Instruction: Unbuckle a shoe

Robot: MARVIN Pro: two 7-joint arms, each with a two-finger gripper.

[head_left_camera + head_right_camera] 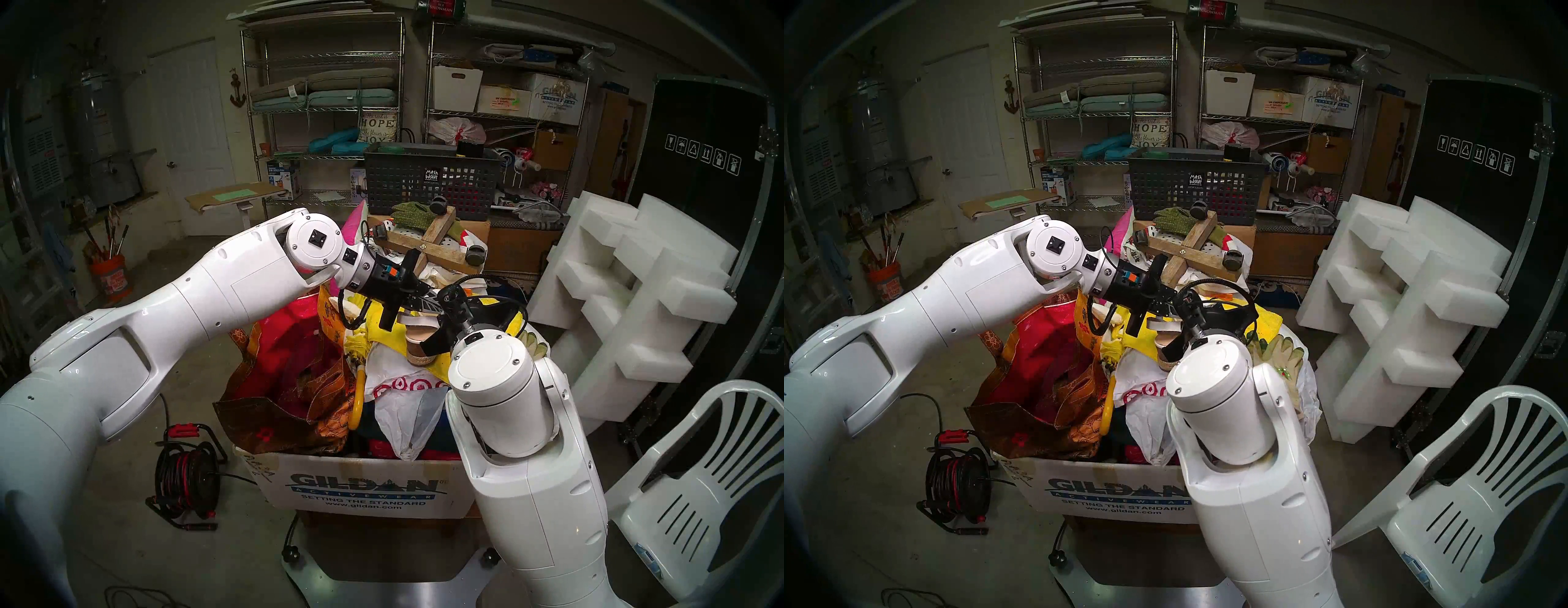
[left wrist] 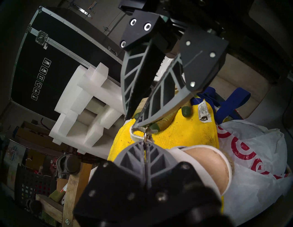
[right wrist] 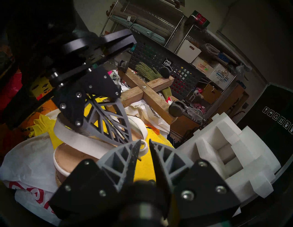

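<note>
our left gripper (image 2: 145,143) is pressed fully together on the metal buckle (image 2: 146,134) of the thin ankle strap (image 2: 134,134). our right gripper (image 2: 136,118) meets it tip to tip, jaws narrowly parted around the strap's end; whether it truly pinches it, we cannot tell. the shoe (image 2: 210,168) lies on a yellow towel (image 2: 182,134) just in front of and below both sets of jaws.
</note>
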